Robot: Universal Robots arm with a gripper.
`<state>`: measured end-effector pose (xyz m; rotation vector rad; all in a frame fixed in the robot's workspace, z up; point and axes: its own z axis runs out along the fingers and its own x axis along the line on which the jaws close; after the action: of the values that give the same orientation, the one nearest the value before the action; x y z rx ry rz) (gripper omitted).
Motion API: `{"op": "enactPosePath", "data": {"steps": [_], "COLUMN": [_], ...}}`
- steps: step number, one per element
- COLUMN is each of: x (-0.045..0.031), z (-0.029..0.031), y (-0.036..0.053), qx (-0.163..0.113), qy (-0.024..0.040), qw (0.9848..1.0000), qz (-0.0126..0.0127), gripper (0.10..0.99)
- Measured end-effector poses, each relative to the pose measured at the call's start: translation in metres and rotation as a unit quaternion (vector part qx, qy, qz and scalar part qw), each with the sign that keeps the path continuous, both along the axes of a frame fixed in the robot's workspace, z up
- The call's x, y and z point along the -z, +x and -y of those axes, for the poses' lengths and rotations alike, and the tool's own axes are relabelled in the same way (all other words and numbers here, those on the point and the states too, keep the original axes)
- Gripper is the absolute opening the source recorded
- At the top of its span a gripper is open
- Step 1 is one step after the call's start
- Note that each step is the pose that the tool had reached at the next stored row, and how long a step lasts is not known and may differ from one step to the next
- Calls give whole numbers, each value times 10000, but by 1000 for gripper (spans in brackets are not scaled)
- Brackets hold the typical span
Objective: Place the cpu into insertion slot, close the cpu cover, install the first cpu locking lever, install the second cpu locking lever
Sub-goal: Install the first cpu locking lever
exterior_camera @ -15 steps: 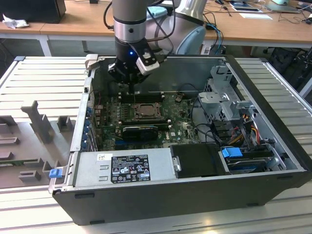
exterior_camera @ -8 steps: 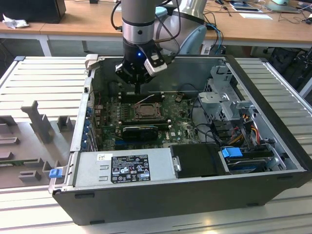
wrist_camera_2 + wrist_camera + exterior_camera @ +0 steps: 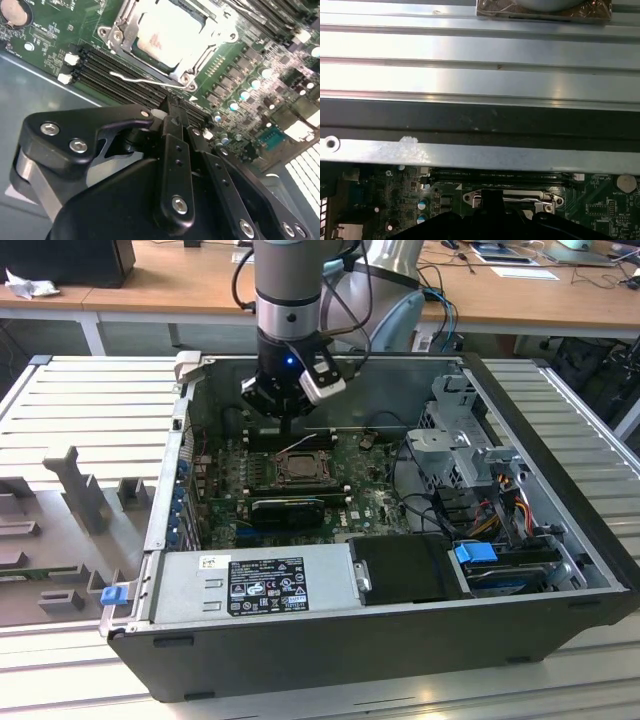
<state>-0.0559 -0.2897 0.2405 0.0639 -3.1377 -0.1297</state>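
The cpu point(image 3: 167, 37) lies pale and flat in the insertion slot point(image 3: 298, 466) on the green board inside the open computer case. The silver cpu cover point(image 3: 122, 27) lies down around it, with the chip's face showing through its window. A thin wire locking lever point(image 3: 135, 78) sticks up from the socket's corner, slanting out over the black memory slots. My gripper point(image 3: 172, 111) is shut with nothing between its fingers. Its tip hovers over the memory slots, short of the lever's free end. In the exterior view the gripper point(image 3: 289, 428) hangs straight above the memory slots on the socket's far side.
Black memory slots point(image 3: 110, 70) flank the socket. The case's metal wall point(image 3: 470, 150) rises close behind the gripper. A power supply point(image 3: 255, 580) fills the near side, and a drive cage point(image 3: 460, 440) with cables sits on the exterior view's right. Grey fixtures point(image 3: 80, 490) stand outside the case.
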Motion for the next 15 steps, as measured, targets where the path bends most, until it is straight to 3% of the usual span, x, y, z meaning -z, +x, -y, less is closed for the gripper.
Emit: {"op": "enactPosePath", "data": {"steps": [2, 11, 15], "x": [9, 117, 131], "z": [-1, -3, -6], "y": [16, 109, 170], "qx": [-23, -152, -173], "qy": [74, 70, 69], "qw": [10000, 9999, 9998], "qz": [2, 12, 11], "gripper": [106, 106, 106]}}
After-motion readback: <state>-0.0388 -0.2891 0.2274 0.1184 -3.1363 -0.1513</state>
